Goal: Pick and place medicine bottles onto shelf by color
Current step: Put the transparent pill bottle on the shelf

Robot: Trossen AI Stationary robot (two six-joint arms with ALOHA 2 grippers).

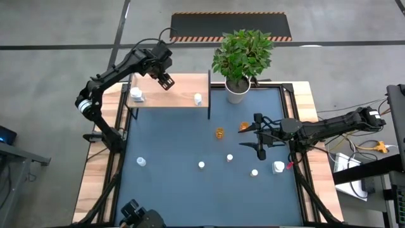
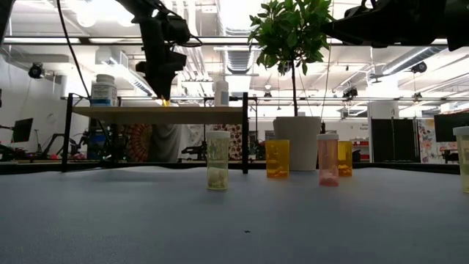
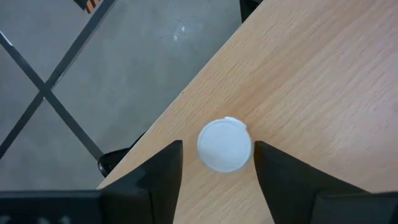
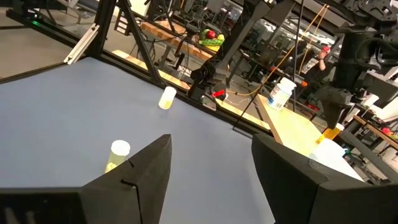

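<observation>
Mid-sort on the blue counter (image 1: pixel 171 190): we count two white bottles already up on the shelf (image 1: pixel 180 95), one at its 9 o'clock edge (image 1: pixel 137 95) and one toward 3 o'clock (image 1: pixel 198 98). The left pincer (image 1: pixel 166 81) hangs over the shelf's 12 o'clock side, and its wrist camera shows the fingers (image 3: pixel 163 171) spread just wider than a pale cap (image 3: pixel 224 144) standing on the wood between them. Whether they touch the cap, we cannot tell. The low view shows an amber glint under that pincer, so we judge this to be an orange bottle, just being placed or let go.

Much remains. On the counter we see an orange bottle upright near centre (image 1: pixel 219 133), and another standing at about 2 o'clock (image 1: pixel 244 127). Pale-capped bottles are strung along the lower half: one at 8 o'clock (image 1: pixel 141 162), then three more (image 1: pixel 201 164) (image 1: pixel 230 158) (image 1: pixel 254 172) and a larger white one (image 1: pixel 278 167) toward 4 o'clock. From the low view, several of these are tinted yellow or pink rather than white. By our reckoning the job is under halfway.

The right pincer (image 1: pixel 261 135) waits above the counter's 3 o'clock side, fingers (image 4: pixel 146 171) wide apart and empty, near the second orange bottle.

The bottles carry labels, but we can read no brand or lettering on any of them. The plant (image 1: pixel 242 54) stands by the shelf, no part of the job.
</observation>
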